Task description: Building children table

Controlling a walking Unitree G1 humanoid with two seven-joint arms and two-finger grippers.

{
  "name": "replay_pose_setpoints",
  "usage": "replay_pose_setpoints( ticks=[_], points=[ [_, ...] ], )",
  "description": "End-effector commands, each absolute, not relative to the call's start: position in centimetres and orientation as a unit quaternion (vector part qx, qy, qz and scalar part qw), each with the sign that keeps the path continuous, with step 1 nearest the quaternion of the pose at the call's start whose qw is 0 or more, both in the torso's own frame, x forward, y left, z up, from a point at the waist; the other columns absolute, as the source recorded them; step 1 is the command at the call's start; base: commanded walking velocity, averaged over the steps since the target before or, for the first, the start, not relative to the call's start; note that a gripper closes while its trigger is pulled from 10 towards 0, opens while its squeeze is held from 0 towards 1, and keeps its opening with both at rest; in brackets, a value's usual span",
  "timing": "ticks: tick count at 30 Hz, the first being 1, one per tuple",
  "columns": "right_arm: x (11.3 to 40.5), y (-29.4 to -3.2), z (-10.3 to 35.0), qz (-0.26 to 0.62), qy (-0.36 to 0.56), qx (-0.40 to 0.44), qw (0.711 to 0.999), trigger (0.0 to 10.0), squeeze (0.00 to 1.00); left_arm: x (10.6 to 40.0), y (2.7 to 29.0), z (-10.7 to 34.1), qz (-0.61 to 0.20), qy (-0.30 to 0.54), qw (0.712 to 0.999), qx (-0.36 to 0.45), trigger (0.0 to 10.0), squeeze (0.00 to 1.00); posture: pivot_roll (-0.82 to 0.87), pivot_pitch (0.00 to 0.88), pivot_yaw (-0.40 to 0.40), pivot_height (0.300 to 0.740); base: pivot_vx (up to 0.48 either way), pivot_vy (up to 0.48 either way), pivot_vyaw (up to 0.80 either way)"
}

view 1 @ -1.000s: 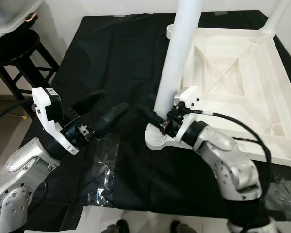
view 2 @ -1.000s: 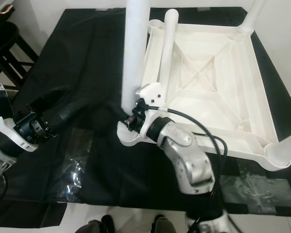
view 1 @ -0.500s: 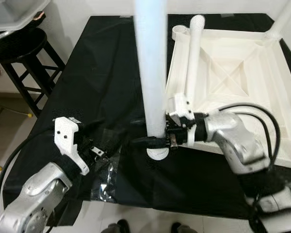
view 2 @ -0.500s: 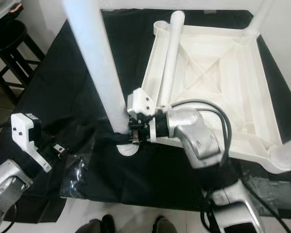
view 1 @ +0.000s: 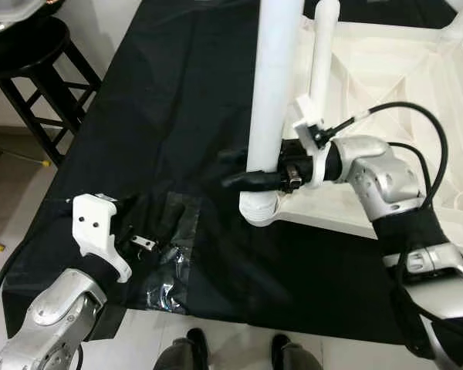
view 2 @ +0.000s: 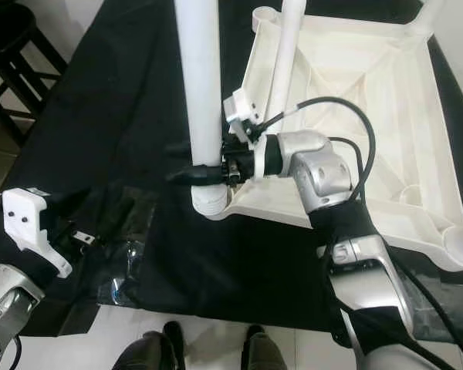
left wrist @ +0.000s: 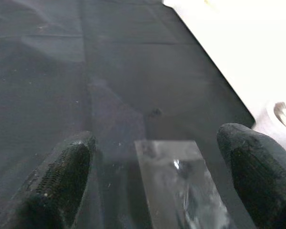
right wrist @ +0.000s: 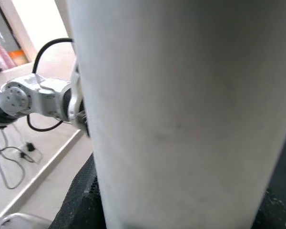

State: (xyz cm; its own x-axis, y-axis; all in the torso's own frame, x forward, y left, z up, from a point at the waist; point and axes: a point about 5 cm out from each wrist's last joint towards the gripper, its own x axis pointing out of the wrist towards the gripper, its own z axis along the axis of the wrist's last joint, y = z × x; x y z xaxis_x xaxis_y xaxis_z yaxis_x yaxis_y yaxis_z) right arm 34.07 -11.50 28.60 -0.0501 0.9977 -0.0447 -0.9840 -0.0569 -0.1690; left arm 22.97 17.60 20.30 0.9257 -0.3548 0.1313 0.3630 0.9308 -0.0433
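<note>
The right gripper [view 1: 251, 176] jaws clench the upright white table leg [view 1: 272, 92] at the tabletop's [view 1: 386, 85] near-left corner socket; tilting could cross-thread it, while the left gripper [left wrist: 157, 162] hangs released.

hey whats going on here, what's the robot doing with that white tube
The robot is assembling an upside-down white table lying on a black cloth. Its right end effector grips a white leg standing upright in the table's near corner socket. Another leg already stands at the far corner. The left end effector is open, low over the cloth and a clear plastic wrapper.
</note>
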Motion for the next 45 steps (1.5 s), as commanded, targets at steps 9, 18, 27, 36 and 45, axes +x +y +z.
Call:
replay_pose_setpoints(
  ticks=[9, 18, 27, 36, 45],
  points=[
    [33.7, -10.4, 27.2, 0.753, -0.034, -0.109, 0.648, 10.0, 0.00, 22.6, 16.6, 18.8, -0.166, -0.038, 0.984, -0.047, 10.0, 0.00, 0.04, 0.409, 0.038, 0.740, 0.000, 0.000, 0.00],
    [34.4, -8.5, 27.9, 0.735, -0.066, -0.121, 0.664, 10.0, 0.00, 22.6, 16.4, 18.0, -0.146, -0.026, 0.987, -0.055, 10.0, 0.00, 0.03, 0.404, 0.029, 0.740, 0.000, 0.000, 0.00],
    [34.2, -7.3, 30.1, 0.758, -0.100, -0.066, 0.641, 10.0, 0.00, 22.7, 16.5, 17.8, -0.125, -0.030, 0.990, -0.056, 10.0, 0.00, 0.03, 0.405, 0.021, 0.740, 0.000, 0.000, 0.00],
    [33.9, -5.1, 31.0, 0.777, -0.124, -0.047, 0.616, 10.0, 0.00, 22.6, 17.6, 17.9, -0.067, -0.035, 0.996, -0.049, 10.0, 0.00, 0.04, 0.410, 0.003, 0.740, 0.000, 0.053, 0.00],
    [34.2, -2.5, 30.2, 0.757, -0.132, -0.072, 0.635, 10.0, 0.00, 22.0, 18.4, 18.0, -0.035, -0.043, 0.997, -0.047, 10.0, 0.00, 0.07, 0.409, -0.016, 0.740, 0.000, 0.213, 0.00]
  ],
)
